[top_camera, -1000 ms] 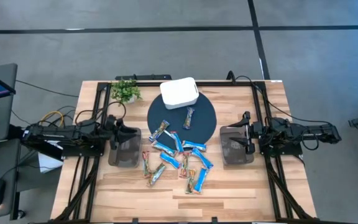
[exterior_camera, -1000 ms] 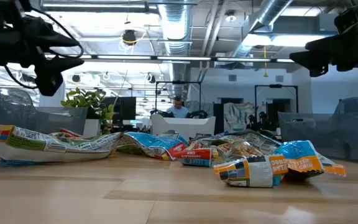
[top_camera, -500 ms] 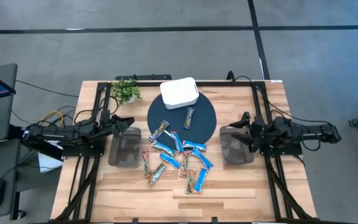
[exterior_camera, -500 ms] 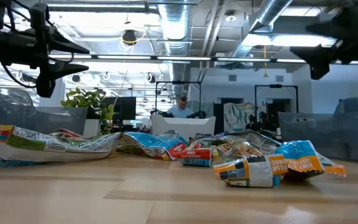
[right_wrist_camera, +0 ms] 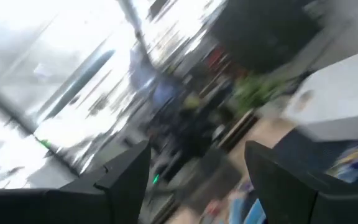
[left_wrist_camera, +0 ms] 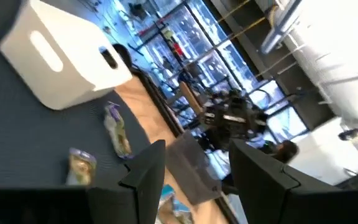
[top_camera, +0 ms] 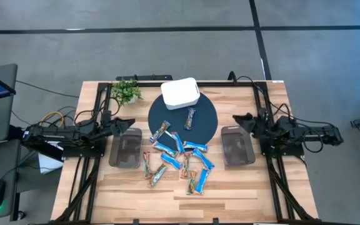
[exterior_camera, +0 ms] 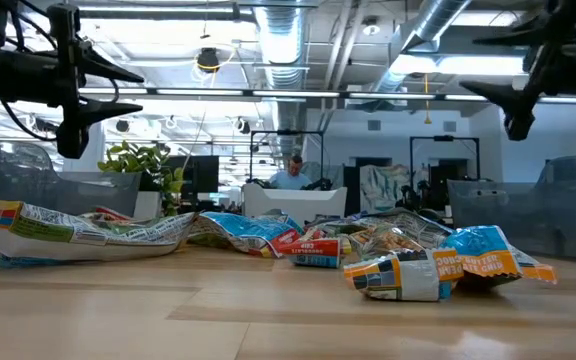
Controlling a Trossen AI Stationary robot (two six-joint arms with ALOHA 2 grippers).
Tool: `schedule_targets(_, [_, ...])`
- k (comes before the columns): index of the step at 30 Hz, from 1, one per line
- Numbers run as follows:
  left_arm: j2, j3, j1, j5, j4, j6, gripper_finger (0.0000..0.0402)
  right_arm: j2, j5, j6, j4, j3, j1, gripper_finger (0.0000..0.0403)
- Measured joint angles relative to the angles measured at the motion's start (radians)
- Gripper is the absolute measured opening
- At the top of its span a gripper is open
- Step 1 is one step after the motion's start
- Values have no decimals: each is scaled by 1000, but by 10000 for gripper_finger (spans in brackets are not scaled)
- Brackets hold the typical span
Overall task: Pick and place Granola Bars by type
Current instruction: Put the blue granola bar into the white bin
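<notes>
The left gripper [top_camera: 125, 123] hovers above the far edge of the left clear bin [top_camera: 124, 150], with its fingers partly open and nothing between them. The right gripper [top_camera: 240, 120] hovers above the far edge of the right clear bin [top_camera: 237, 147], also partly open and empty. The Granola Bars [top_camera: 177, 157] lie in a loose pile on the wooden table [top_camera: 242, 187], between the two bins and toward the near side. The pile mixes blue-and-white wrappers with tan wrappers, several overlapping. Some bars at the far side of the pile rest on the near part of a dark round mat [top_camera: 205, 119]. One tan bar [top_camera: 190, 117] lies apart on the mat, just near of a white rounded box [top_camera: 180, 93] that sits on the mat's far edge. A small potted plant [top_camera: 127, 90] stands on the table to the left of the box. In the low view, the crumpled wrappers spread across the tabletop, and a person [exterior_camera: 290, 172] shows far off in the room behind.
</notes>
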Motion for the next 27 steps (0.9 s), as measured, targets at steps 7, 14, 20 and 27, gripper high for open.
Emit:
schedule_targets(7, [0, 5, 0, 174, 273, 121, 171, 0, 62, 144, 2, 0, -33, 253])
schedule_targets(14, [0, 83, 0, 195, 333, 310, 171, 0, 37, 135, 169, 0, -39, 253])
schedule_targets(20, [57, 95, 0, 184, 478, 418, 171, 114, -4, 59, 269, 85, -18, 253])
schedule_targets(27, [177, 95, 0, 224, 539, 382, 171, 481, -15, -91, 344, 274, 55, 253])
